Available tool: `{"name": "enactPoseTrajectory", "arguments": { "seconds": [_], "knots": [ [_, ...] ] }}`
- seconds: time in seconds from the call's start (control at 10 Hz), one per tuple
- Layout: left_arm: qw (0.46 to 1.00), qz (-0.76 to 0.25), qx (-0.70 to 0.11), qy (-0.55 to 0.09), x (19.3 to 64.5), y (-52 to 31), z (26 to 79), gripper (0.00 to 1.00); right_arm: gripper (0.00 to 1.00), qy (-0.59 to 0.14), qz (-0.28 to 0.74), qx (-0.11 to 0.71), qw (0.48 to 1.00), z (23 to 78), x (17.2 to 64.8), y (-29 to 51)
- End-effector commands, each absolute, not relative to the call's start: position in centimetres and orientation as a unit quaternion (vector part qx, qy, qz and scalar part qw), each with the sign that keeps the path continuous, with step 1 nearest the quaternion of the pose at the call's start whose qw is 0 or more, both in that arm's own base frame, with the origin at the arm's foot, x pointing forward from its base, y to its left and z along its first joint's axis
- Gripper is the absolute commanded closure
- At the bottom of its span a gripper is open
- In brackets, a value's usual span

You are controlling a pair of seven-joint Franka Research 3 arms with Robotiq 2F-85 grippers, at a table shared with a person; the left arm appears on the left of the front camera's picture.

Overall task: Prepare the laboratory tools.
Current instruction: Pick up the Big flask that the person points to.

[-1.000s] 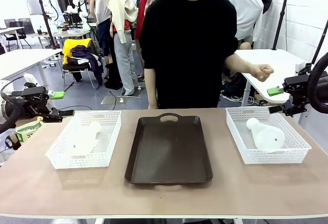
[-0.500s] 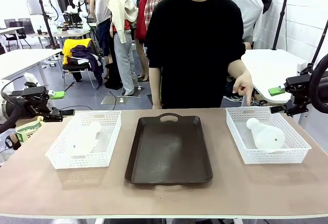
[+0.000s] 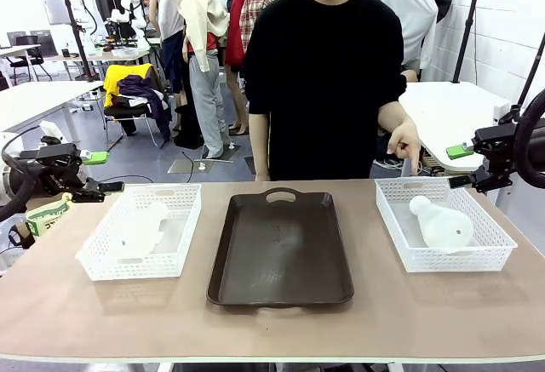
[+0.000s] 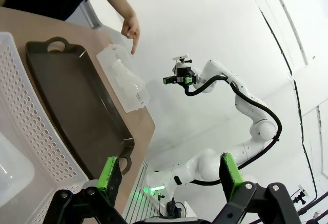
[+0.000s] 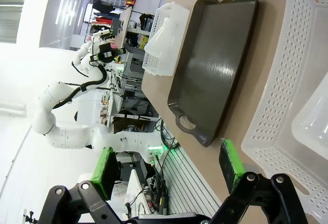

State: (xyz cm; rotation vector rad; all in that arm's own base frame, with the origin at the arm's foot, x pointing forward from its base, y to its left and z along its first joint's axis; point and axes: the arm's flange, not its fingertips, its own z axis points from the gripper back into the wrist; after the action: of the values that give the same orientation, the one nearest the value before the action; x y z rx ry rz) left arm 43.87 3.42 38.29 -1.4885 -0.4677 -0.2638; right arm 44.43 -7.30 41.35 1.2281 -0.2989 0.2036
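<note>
- Table (image 3: pixel 102 312) seen from the front: a dark tray (image 3: pixel 281 253) lies bare in the middle, with a white mesh basket on either side. The left basket (image 3: pixel 95 263) holds the left flask (image 3: pixel 143 229), which lies on its side. The right basket (image 3: pixel 443 261) holds the right flask (image 3: pixel 443 226), also on its side with its neck toward the far rim.
- Front view, arms: the left claw (image 3: pixel 104 173) hangs beyond the table's left edge near the left basket, jaws wide and holding nothing. The right claw (image 3: pixel 459 166) hangs just past the right basket's far corner, equally wide and empty. A person's hand (image 3: pixel 404 144) points a finger down at that basket's far rim, close to the right claw. If the claw reached in now, it could strike the hand.
- Left wrist view: the left claw (image 4: pixel 169 175) shows two green pads spread wide with nothing between them. The left basket's wall (image 4: pixel 31 116) sits close below, the tray (image 4: pixel 72 101) lies beyond it, and the pointing hand (image 4: pixel 132 29) hovers over the right basket farther off. A steep descent could catch the mesh wall and drag the light basket.
- Right wrist view: the right claw (image 5: pixel 169 170) is also spread wide and empty above the right basket (image 5: pixel 287 80), and part of the right flask (image 5: pixel 315 121) shows inside. The flask looks smooth and tapered. Gripped on the cone while it lies down, it would likely slip or roll, so the neck seems the safer hold.
</note>
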Motion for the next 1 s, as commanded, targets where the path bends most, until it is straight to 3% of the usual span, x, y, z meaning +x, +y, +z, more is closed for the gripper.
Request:
{"name": "enactPoseTrajectory", "arguments": {
  "seconds": [0.0,0.4,0.6,0.9],
  "knots": [
    [0.702,-0.125,-0.667,-0.218,43.9,3.6,38.3,0.00,0.00,-0.139,0.097,0.576,0.799,41.5,44.3,-7.2],
    [0.702,-0.125,-0.667,-0.218,43.9,3.6,38.3,0.00,0.00,-0.139,0.095,0.573,0.802,41.3,44.4,-7.3],
    [0.702,-0.125,-0.667,-0.218,43.9,3.6,38.3,0.00,0.00,-0.202,0.080,0.439,0.872,44.6,44.8,-6.3],
    [0.702,-0.125,-0.667,-0.218,43.9,3.6,38.3,0.00,0.00,-0.225,0.064,0.225,0.946,45.3,48.8,-2.2]
  ]
}}
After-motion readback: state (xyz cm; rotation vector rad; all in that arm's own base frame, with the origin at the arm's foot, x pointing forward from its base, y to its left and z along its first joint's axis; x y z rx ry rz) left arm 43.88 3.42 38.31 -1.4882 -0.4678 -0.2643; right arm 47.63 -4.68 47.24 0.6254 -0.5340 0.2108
